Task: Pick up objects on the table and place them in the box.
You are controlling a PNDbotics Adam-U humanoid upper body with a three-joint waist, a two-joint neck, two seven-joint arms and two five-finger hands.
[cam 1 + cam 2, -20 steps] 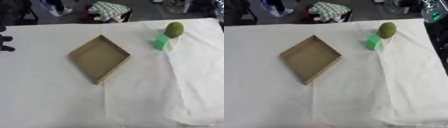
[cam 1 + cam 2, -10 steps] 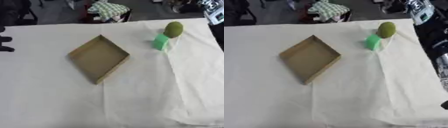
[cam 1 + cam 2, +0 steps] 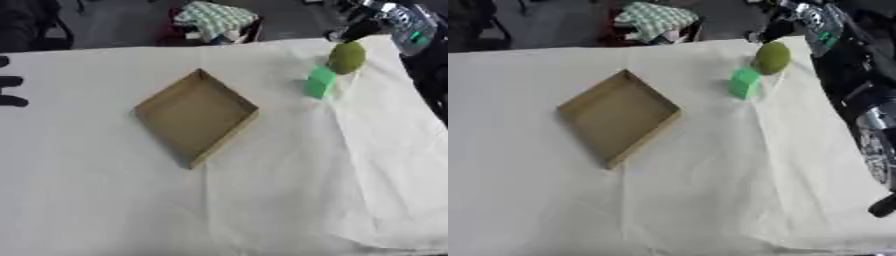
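Two objects wait outside the empty shallow brown cardboard box [image 3: 196, 116].
The olive-green round fruit [image 3: 346, 57] and bright green block [image 3: 320, 82] are untouched; the right arm reaches in, hand state unclear.

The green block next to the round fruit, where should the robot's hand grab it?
Probably by the two flat side faces of the green block, coming down from above. It stands upright on the white cloth with its top clear. The round fruit sits close behind on the far right, so fingers fit best on the left and near sides.
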